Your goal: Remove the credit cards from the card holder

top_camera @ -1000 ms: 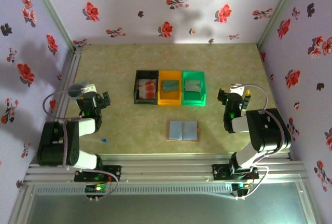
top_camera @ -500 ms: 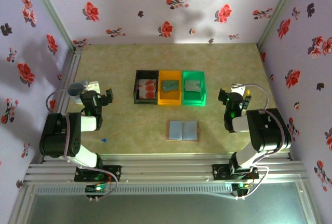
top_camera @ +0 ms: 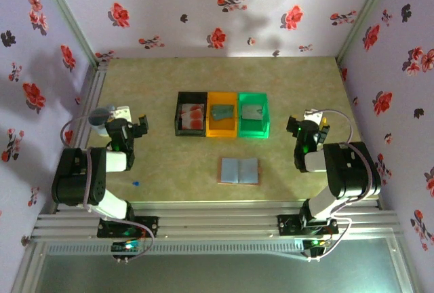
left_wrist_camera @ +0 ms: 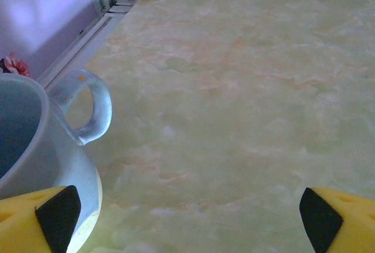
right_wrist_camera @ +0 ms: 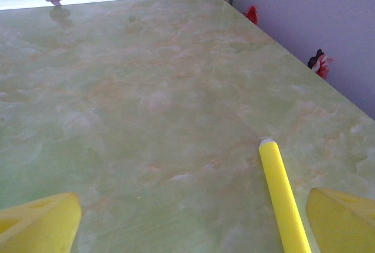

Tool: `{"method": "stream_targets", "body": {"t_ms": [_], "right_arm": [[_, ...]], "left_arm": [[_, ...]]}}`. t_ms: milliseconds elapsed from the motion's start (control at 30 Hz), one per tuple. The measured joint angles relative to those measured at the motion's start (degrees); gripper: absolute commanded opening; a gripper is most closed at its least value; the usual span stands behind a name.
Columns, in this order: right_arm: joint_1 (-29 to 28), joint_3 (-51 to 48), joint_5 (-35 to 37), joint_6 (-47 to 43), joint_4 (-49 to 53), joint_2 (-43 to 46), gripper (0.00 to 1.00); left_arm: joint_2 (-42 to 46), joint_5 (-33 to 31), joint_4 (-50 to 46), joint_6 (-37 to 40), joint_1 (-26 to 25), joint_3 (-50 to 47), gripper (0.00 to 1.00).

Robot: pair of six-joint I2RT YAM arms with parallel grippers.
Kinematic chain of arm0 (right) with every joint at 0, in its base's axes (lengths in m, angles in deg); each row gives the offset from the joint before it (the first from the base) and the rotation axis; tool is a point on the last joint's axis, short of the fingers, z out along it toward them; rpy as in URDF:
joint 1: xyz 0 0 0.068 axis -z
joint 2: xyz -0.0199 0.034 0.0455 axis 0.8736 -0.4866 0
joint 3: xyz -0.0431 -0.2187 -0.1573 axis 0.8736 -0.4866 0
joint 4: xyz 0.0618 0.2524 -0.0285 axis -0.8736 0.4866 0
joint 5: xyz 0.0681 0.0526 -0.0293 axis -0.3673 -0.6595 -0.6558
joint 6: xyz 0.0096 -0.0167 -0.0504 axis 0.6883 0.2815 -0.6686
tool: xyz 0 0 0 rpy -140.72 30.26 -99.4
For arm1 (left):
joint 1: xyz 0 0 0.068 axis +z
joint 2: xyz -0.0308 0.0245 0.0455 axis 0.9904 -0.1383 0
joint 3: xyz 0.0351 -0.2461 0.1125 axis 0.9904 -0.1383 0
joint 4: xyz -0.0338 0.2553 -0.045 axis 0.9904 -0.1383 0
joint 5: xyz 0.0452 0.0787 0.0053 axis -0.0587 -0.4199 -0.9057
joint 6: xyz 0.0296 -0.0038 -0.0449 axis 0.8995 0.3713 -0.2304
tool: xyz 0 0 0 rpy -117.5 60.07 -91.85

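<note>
Two grippers, both with jaws spread wide and nothing between them. The left gripper (top_camera: 135, 126) sits well to the left of the card holder (top_camera: 239, 170); the right gripper (top_camera: 308, 122) sits well to the right of it. Both are parked low, close to their own bases, which we judge to be a rest pose.

The card holder lies flat and opened, blue-grey inside facing up, so its pockets are reachable from above. We cannot tell whether anything is left in them.

Just beyond the card holder stands a row of three bins. The black bin (top_camera: 180, 111), beyond and to the left, holds the credit cards (top_camera: 194, 112), pale with red blotches. From that we judge the removal largely done. The orange bin (top_camera: 222, 129) and green bin (top_camera: 253, 132) each hold a greyish item we cannot identify.

A mug (left_wrist_camera: 35, 147) stands just beside the left gripper's (left_wrist_camera: 188, 215) finger. A yellow stick (right_wrist_camera: 284, 200) lies near the right gripper (right_wrist_camera: 190, 221).

Compared with one second ago, the left arm has moved slightly out from its base and its gripper has edged slightly toward the card holder. The right arm, bins and card holder are unchanged.
</note>
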Motion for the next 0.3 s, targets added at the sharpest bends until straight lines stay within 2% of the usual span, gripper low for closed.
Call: {"method": "stream_targets", "body": {"t_ms": [300], "right_arm": [[0.0,0.0,-0.15,0.48,0.02,0.0,0.99]], "left_arm": [[0.0,2.03,-0.24,1.4,0.42,0.02,1.0]]}}
